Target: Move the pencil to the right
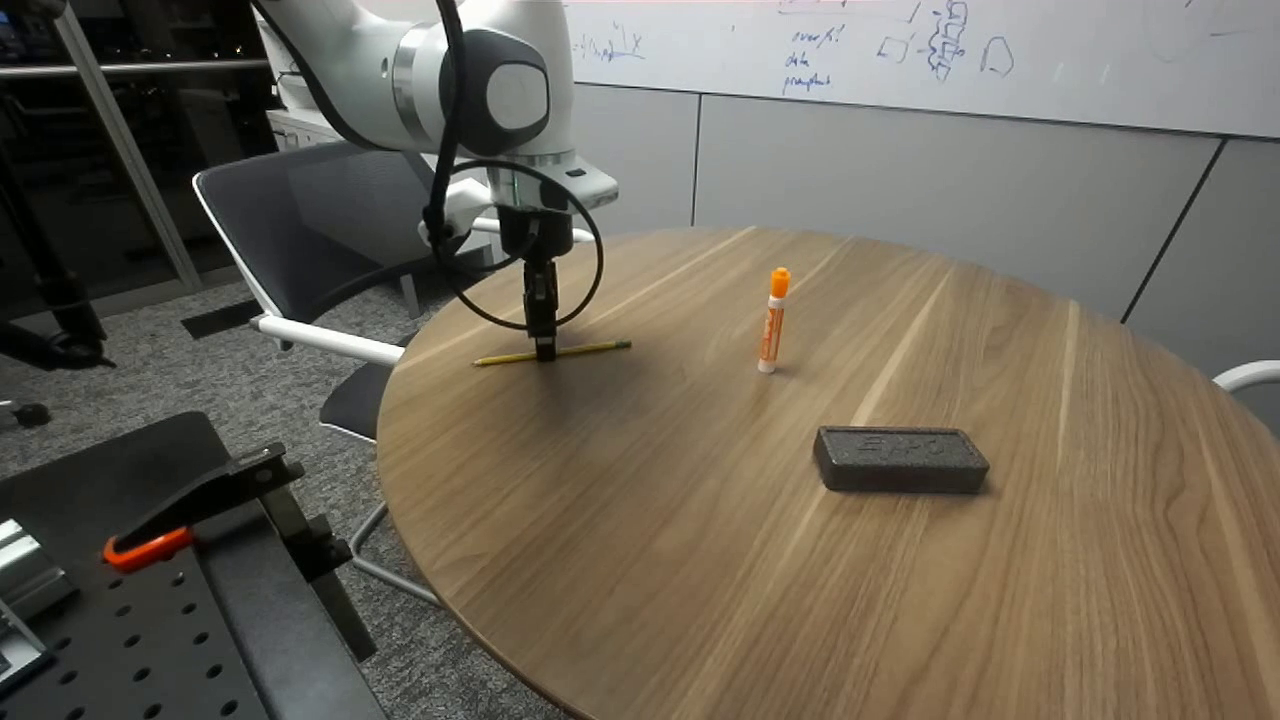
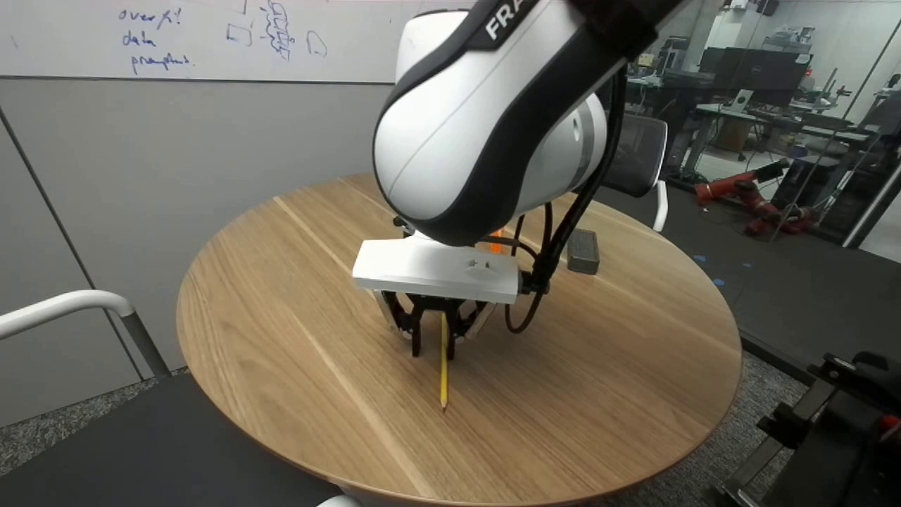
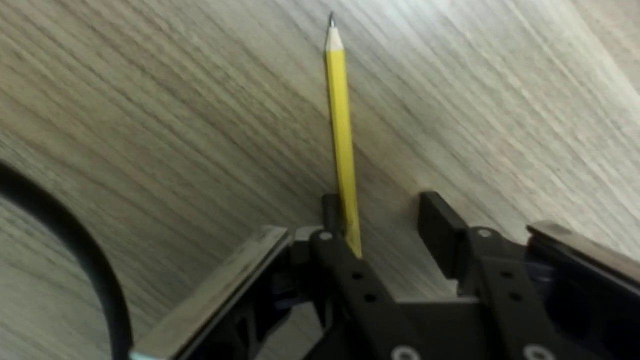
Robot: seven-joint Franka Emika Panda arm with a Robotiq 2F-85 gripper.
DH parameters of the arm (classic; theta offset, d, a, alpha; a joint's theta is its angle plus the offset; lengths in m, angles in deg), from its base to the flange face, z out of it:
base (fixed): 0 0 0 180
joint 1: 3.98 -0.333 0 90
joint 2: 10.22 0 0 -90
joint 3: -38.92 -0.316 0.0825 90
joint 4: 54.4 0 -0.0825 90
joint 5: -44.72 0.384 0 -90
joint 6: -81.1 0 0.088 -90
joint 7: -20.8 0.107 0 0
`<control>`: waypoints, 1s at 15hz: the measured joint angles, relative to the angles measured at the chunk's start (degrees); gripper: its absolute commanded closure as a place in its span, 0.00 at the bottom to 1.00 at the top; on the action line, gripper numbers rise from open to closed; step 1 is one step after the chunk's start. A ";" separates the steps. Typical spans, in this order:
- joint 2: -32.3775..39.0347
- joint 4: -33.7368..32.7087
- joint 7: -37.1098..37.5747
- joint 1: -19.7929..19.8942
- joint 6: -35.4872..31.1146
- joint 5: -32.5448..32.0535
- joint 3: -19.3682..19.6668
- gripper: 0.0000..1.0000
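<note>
1. The pencil (image 3: 341, 115) lies on the desk (image 1: 640, 530) between the fingers (image 3: 442, 234), nearer one of them.
2. The fingers stand apart, closing.
3. A marker (image 1: 771, 335) stands upright, apart from the block (image 1: 900, 464).

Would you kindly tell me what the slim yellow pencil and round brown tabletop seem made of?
Slim yellow pencil: probably painted wood, smooth; a pale cone shows behind its dark tip. Round brown tabletop: wood or wood-look laminate, apparently satin: streaky grain, soft sheen.
</note>
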 measured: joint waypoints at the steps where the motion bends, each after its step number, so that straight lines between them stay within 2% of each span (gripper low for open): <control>1: 0.09 -0.28 0.20 -0.03 0.03 0.00 0.04 0.95; 3: 0.41 -0.96 0.60 -0.04 0.04 0.00 0.09 1.00; 10: 0.00 -2.14 1.23 -0.04 2.57 -0.07 0.23 0.98; 12: -3.32 0.78 0.45 0.03 2.64 -0.52 0.25 0.98; 15: -11.53 9.40 -1.45 0.77 4.18 -3.17 1.47 0.98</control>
